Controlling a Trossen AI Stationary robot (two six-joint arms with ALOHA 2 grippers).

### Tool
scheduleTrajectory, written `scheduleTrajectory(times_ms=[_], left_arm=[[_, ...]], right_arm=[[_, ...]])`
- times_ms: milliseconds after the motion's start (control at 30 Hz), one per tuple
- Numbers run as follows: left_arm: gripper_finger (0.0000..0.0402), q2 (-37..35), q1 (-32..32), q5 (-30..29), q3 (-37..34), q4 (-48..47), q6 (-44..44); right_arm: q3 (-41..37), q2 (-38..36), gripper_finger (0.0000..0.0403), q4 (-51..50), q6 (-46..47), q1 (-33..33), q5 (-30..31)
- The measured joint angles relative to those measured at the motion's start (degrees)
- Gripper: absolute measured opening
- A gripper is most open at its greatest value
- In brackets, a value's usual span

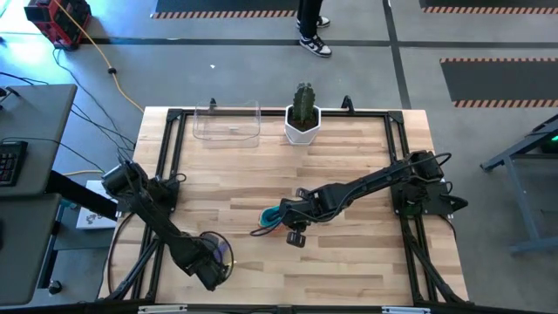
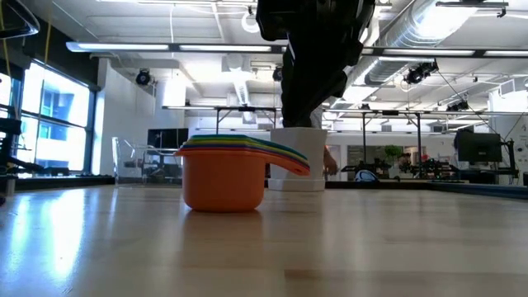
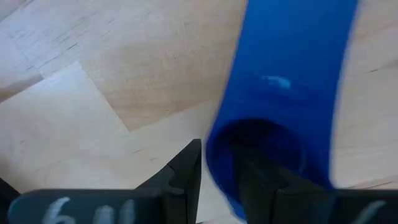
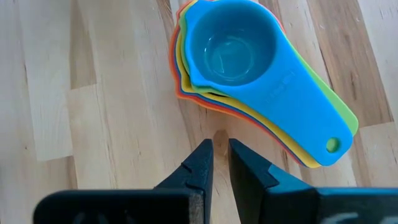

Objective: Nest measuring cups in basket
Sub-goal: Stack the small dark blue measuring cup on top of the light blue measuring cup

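1. A nested stack of measuring cups (image 4: 249,81) is seen on the wooden table (image 1: 349,157), just below centre in the high view. The orange cup (image 2: 223,186) sits at the bottom and the light-blue cup (image 4: 231,48) on top, with the handles fanned to one side.
2. A separate dark-blue cup (image 3: 286,106) is under the left gripper (image 3: 217,180), not yet held, at the lower left of the high view. The fingers are still apart around its rim, one finger inside the bowl.
3. The clear basket (image 1: 227,122) stands at the upper edge of the table, left of the potted cactus (image 1: 302,113) and well apart from the stack.
4. The cups are judged to be light, rigid, smooth plastic. The stack is likely to slide on the wood or come apart if lifted by the top cup alone.
5. A hold across the overlapped handles, or across a bowl wall through all layers, is recommended.
6. The right gripper (image 4: 221,158) is positioned over the table just beside the stack, pointed at it. Its fingers are nearly closed, with a narrow gap, and nothing is held.
7. The right arm is extended from the right edge toward centre. The left arm is folded toward the lower left corner.
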Motion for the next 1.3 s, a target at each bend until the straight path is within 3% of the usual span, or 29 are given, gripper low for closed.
scheduleTrajectory(times_ms=[133, 367, 600, 800, 1133, 1300], left_arm=[[0.0071, 0.15, 0.12, -0.02, 0.00, 0.01, 0.12], [0.0009, -0.18, 0.15, -0.04, 0.24, 0.18, 3.15], [0.0005, -0.46, 0.63, -0.35, 0.52, 0.06, 5.34], [0.0003, -3.41, 3.57, -6.54, 1.53, -0.82, 9.07], [0.0004, -8.11, 13.52, -12.77, 1.55, -0.98, 22.99], [0.0004, -9.16, 19.60, -14.09, 3.65, -0.66, 34.58]], right_arm=[[0.00, 0.00, 0.0041, 0.00, 0.00, 0.00, 0.00], [0.00, 0.00, 0.0041, 0.02, -0.02, -0.02, 0.00], [0.00, 0.00, 0.0041, 0.02, 0.09, -0.02, 0.39], [-0.04, -2.75, 0.0041, -0.22, 1.79, -0.13, 0.70], [-0.04, -9.64, 0.0041, -0.87, 5.44, -1.73, 9.49], [-0.04, -11.29, 0.0041, -0.79, 5.62, -3.53, 9.90]])
